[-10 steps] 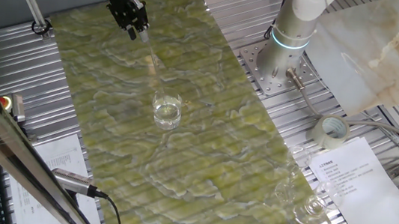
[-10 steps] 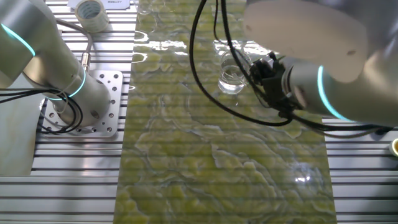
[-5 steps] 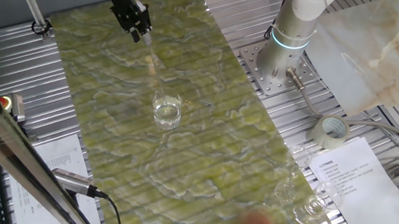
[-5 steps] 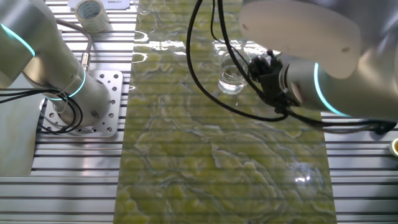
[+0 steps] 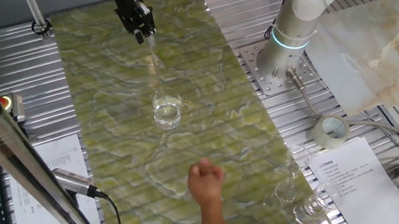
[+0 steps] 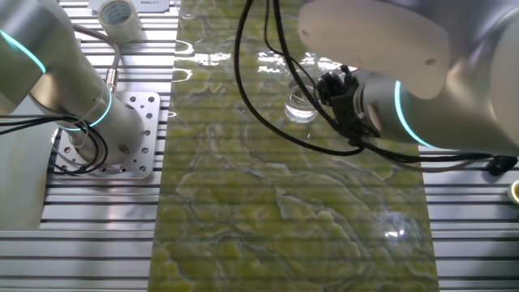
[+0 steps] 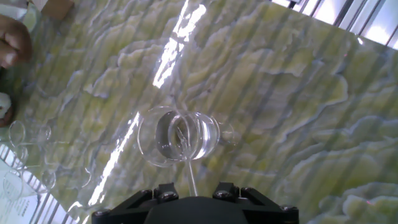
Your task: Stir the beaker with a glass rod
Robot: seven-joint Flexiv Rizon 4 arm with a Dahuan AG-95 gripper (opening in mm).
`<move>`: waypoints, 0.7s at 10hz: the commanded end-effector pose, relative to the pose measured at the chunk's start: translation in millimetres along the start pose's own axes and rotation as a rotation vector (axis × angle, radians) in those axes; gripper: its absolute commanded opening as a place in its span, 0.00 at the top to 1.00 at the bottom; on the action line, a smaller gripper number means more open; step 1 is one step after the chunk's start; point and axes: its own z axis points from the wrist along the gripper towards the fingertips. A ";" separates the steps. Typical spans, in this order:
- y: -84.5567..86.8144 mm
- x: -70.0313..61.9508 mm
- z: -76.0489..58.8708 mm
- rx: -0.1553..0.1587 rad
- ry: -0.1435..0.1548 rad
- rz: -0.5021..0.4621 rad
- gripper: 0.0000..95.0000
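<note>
The beaker (image 5: 167, 111) stands upright mid-mat, clear, with liquid in it; it also shows in the other fixed view (image 6: 302, 104) and in the hand view (image 7: 177, 135). My gripper (image 5: 144, 36) hangs high at the far left of the mat, up and away from the beaker. It is shut on the glass rod (image 5: 152, 57), which points down from the fingers. In the hand view the rod (image 7: 189, 167) runs from between my fingers (image 7: 227, 190) towards the beaker's rim. In the other fixed view black cables cross the gripper (image 6: 345, 109).
A person's hand (image 5: 207, 181) and forearm reach over the mat's near end, also seen in the hand view (image 7: 12, 40). Small clear glass vessels (image 5: 302, 199) cluster at the front right. A tape roll (image 5: 331, 131), a paper sheet (image 5: 357, 183) and the robot base (image 5: 290, 43) lie to the right.
My gripper with the rod has moved a little right, towards the beaker. A person's hand has come from the front edge out over the mat.
</note>
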 end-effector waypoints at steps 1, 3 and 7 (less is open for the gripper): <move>1.6 4.7 2.6 -0.003 -0.005 0.045 0.60; 2.0 6.2 3.6 0.000 -0.006 0.067 0.80; 2.7 12.0 8.3 -0.035 -0.024 0.059 0.80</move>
